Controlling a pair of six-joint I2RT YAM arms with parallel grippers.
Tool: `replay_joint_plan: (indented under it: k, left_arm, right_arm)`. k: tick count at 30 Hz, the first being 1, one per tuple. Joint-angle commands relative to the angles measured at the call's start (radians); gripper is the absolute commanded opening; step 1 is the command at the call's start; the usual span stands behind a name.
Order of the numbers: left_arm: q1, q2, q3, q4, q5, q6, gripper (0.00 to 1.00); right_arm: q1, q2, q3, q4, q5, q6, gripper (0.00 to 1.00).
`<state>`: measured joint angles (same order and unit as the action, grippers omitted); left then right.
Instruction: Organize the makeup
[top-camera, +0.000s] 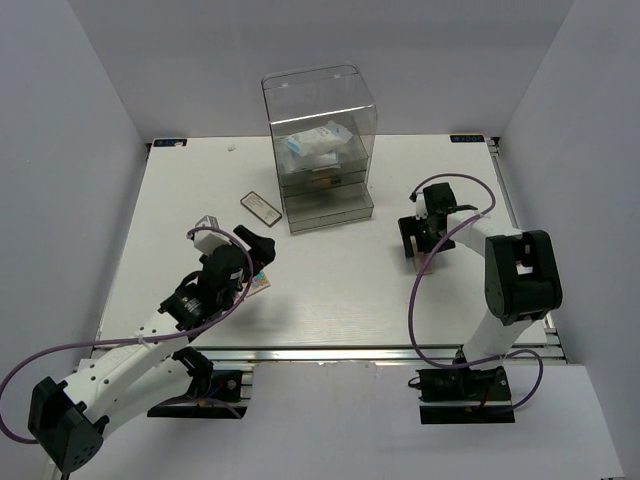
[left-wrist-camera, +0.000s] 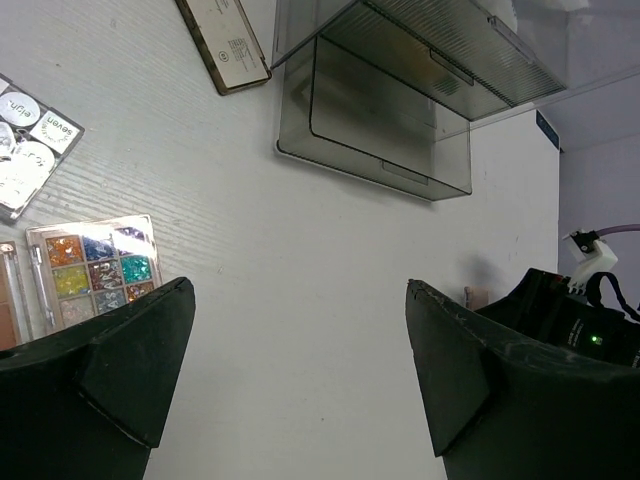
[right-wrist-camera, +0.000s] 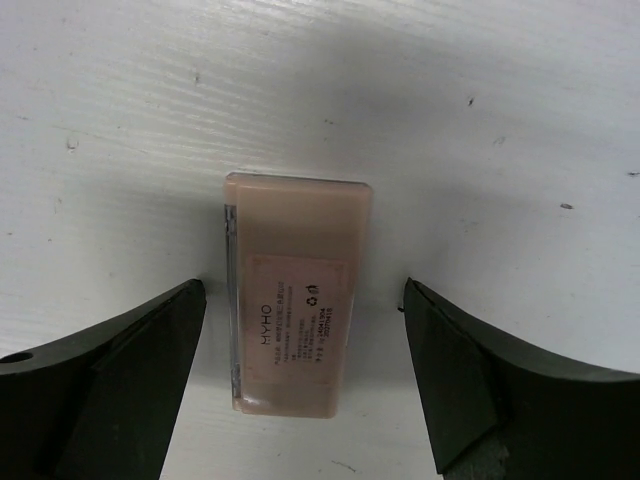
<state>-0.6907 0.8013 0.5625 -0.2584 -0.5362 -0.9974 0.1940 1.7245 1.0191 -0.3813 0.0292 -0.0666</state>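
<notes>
My right gripper (right-wrist-camera: 305, 335) is open, its fingers on either side of a peach palette (right-wrist-camera: 297, 300) lying label-up on the table, with gaps on both sides. From above, the right gripper (top-camera: 421, 242) hangs over that palette (top-camera: 425, 264) at the right. My left gripper (left-wrist-camera: 300, 335) is open and empty above bare table. To its left lie a multicoloured palette (left-wrist-camera: 92, 270) and a white-grid palette (left-wrist-camera: 25, 140). A dark-framed flat case (left-wrist-camera: 222, 45) lies further back, also in the top view (top-camera: 262, 207). A white-and-blue packet (top-camera: 318, 143) sits inside the clear box.
The tall clear acrylic drawer box (top-camera: 322, 110) stands at the back centre, its lower drawer (left-wrist-camera: 385, 125) sticking out a little toward me. The right arm (left-wrist-camera: 570, 320) shows at the edge of the left wrist view. White walls enclose the table (top-camera: 330, 290).
</notes>
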Motion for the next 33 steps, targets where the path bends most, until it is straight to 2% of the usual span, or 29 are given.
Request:
replay_joint_plan:
  k: [1,3,9,10,12,16,19,20,22,23,26,29,33]
  left_arm:
    - [0.003,-0.02,-0.004,-0.019,-0.018,-0.006,0.95]
    - [0.002,-0.022,-0.004,-0.019,-0.021,-0.001,0.95]
    - [0.002,-0.005,0.002,-0.019,-0.031,0.005,0.96]
    - [0.003,-0.001,0.002,-0.021,-0.033,0.003,0.96]
    - [0.003,0.01,0.002,-0.022,-0.038,-0.003,0.95]
    - [0.002,0.033,0.004,-0.013,-0.031,-0.01,0.94]
    - [0.005,0.053,0.005,-0.022,-0.024,-0.024,0.93]
    - [0.006,0.058,0.005,-0.022,-0.021,-0.03,0.93]
    - [0.014,0.064,0.001,-0.021,-0.012,-0.044,0.93]
    - [0.017,0.065,0.0,-0.018,-0.011,-0.044,0.93]
    - [0.034,0.07,0.0,-0.015,0.007,-0.041,0.93]
    - [0.049,0.075,0.0,-0.013,0.024,-0.035,0.93]
    - [0.069,0.082,0.0,-0.004,0.05,-0.029,0.93]
  right_arm:
    - [-0.005,0.027,0.019,0.01,0.066,-0.008,0.84]
    - [-0.004,0.04,0.009,0.015,0.072,-0.019,0.79]
    - [-0.005,0.044,-0.037,0.022,0.041,-0.061,0.54]
    - [-0.005,0.04,-0.042,0.028,0.029,-0.067,0.46]
    - [-0.004,0.024,-0.05,0.038,0.006,-0.091,0.39]
    - [-0.004,-0.038,-0.04,0.058,-0.073,-0.162,0.11]
    - [-0.005,-0.106,-0.004,0.058,-0.204,-0.257,0.0]
    - [-0.005,-0.121,0.01,0.055,-0.242,-0.283,0.0]
    - [-0.002,-0.166,0.051,0.038,-0.436,-0.396,0.0]
    - [0.001,-0.18,0.062,0.039,-0.437,-0.429,0.0]
    - [0.03,-0.212,0.119,0.022,-0.577,-0.588,0.0]
    - [0.097,-0.214,0.16,0.047,-0.598,-0.697,0.0]
    - [0.218,-0.187,0.174,0.166,-0.496,-0.837,0.0]
